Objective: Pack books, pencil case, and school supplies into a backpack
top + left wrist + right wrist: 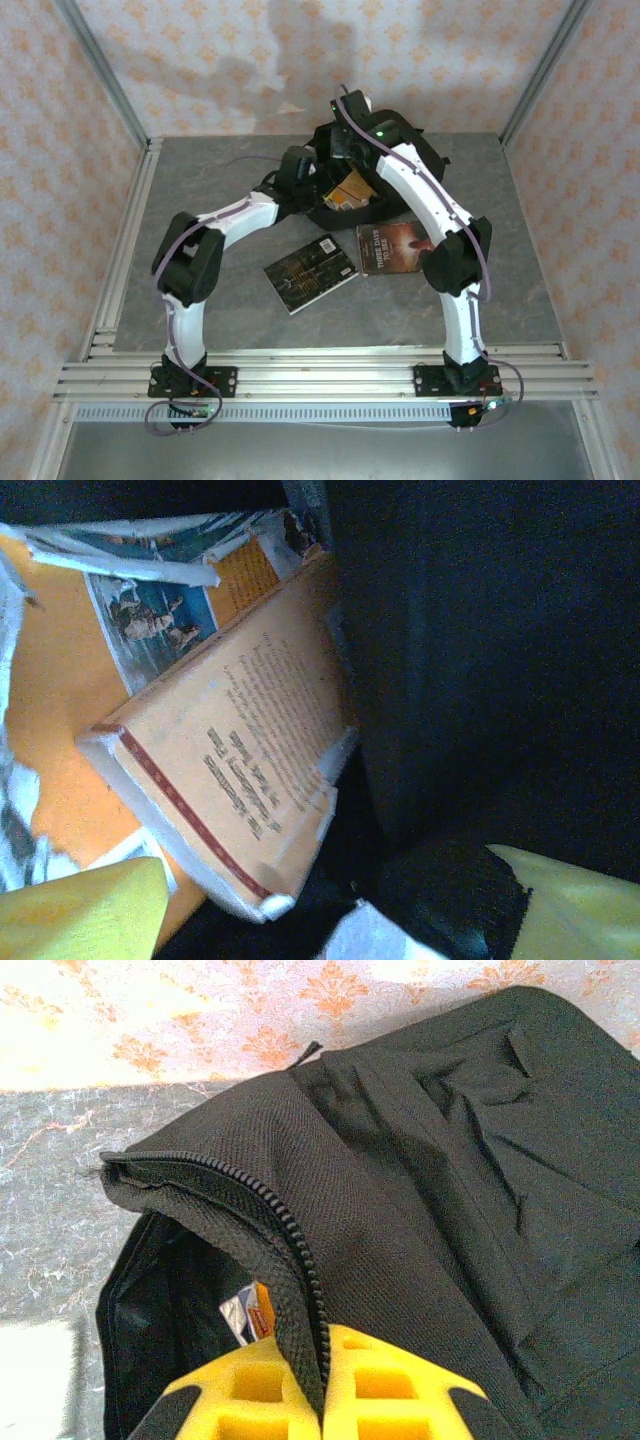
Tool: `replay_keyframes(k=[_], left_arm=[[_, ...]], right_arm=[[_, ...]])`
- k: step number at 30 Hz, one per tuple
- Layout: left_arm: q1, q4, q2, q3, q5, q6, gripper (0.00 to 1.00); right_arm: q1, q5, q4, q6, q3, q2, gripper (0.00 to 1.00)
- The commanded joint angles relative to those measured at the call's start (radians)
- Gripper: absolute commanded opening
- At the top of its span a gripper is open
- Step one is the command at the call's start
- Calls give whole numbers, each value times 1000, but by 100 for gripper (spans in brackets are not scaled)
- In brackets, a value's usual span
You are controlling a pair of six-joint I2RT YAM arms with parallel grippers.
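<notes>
Top external: black book [310, 272], brown book [392, 247] on table [230, 180] | left wrist: left gripper [325, 900] released, orange book [240, 770] ahead | right wrist: right gripper [325, 1365] clenched on backpack [450, 1160] zip edge

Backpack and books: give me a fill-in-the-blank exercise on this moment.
1. The right gripper is shut on the backpack's ____ edge.
2. Outside the backpack, ____ books lie on the table: the black-covered book and the brown-covered book.
3. The paperback in front of the open left gripper has an ____ cover.
Missing words: zipper; two; orange.
</notes>
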Motion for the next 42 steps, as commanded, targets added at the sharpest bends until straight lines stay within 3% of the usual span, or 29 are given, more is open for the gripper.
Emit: replay_keyframes(k=[1, 4, 6, 9, 11, 13, 16, 20, 25, 29, 35, 42], left_arm=[[16, -118, -148, -69, -78, 83, 80], [19, -219, -276, -150, -177, 131, 78], [17, -300, -352, -188, -240, 154, 77], [7, -400, -475, -270, -326, 192, 77], [-3, -446, -568, -359, -400, 192, 77], [-5, -450, -645, -446, -434, 187, 77], [-5, -446, -691, -518, -463, 229, 79], [-12, -440, -590, -486, -417, 295, 79], [-36, -436, -378, -390, -414, 395, 79], [-39, -456, -220, -316, -370, 449, 77], [-49, -425, -128, -330, -268, 435, 75], [-111, -375, -129, -375, -121, 415, 73]], right_arm=[[-4, 17, 66, 11, -39, -43, 0], [-4, -96, 87, 11, -67, -33, 0], [-3, -184, 39, 1, -33, -4, 12], [18, -136, 33, -31, -82, -45, 56], [39, -75, 121, -67, -222, -145, 72], [53, -22, 173, -84, -319, -226, 77], [69, 50, 188, -87, -424, -329, 78], [141, 172, 290, -99, -654, -521, 75], [150, 165, 407, 155, -1028, -744, 65], [151, 81, 427, 321, -1258, -819, 63], [151, -101, 577, 492, -1526, -861, 64], [148, -284, 675, 578, -1589, -785, 66]])
